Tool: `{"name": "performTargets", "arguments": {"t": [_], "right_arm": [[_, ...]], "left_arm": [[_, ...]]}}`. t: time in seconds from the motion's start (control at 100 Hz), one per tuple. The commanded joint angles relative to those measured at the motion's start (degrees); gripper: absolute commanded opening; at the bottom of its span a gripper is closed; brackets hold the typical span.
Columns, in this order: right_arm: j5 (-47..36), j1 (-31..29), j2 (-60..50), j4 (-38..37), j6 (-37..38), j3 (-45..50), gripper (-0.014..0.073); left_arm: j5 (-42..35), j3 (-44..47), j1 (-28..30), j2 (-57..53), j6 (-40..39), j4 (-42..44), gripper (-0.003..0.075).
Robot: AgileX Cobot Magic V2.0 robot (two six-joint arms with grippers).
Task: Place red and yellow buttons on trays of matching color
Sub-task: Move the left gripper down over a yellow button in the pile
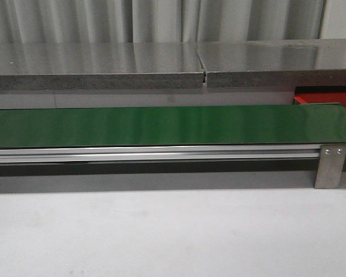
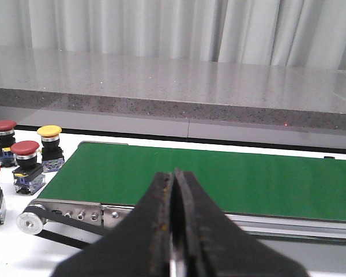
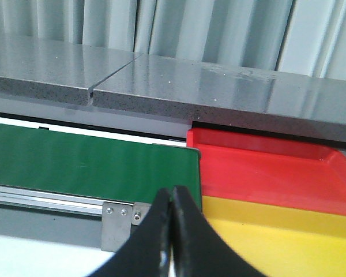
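In the front view the nearest thing is the bare white table [image 1: 173, 236], and across it runs the long green belt [image 1: 161, 127] on its aluminium rail [image 1: 155, 153], with a metal bracket [image 1: 330, 166] at the belt's right end. Neither arm shows in that view. In the left wrist view the left gripper [image 2: 174, 231] sits low in the foreground with its two dark fingers pressed together and nothing between them. Past it lies the belt's left end with its roller [image 2: 30, 222], and beside that end, on the white table, stands a cluster of buttons: three red buttons [image 2: 25, 151] and one yellow button [image 2: 49, 132], each upright on a dark body, all off the belt and close to one another. One red button at the picture's edge is partly cut off. In the right wrist view the right gripper [image 3: 173, 236] likewise has its fingers closed tight against each other, holding nothing. Just beyond it, at the belt's right end, lies the yellow tray [image 3: 282, 231], and directly behind that, touching it, the red tray [image 3: 265, 167]; both hold no buttons. A sliver of the red tray also peeks past the belt's far right end in the front view. Farthest back a grey speckled stone ledge [image 1: 98, 66] spans the scene, with pale curtains [image 2: 161, 26] behind it.
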Motion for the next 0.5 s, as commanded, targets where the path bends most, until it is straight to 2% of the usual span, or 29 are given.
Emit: {"name": "performTargets", "arguments": {"t": [0.0, 0.34, 0.49], "right_arm": [[-4.9, -0.3, -0.9, 0.0, -0.3, -0.6, -0.0068], [-4.9, -0.3, -0.9, 0.0, -0.3, -0.6, -0.0068], [-4.9, -0.3, -0.9, 0.0, -0.3, -0.6, -0.0068]], "left_arm": [[-4.9, 1.8, -0.3, -2.2, -0.5, -0.4, -0.0019], [-5.7, 1.8, -0.3, -2.2, -0.5, -0.4, -0.0019], [-10.1, 1.7, -0.3, -2.2, -0.5, -0.4, -0.0019]]}}
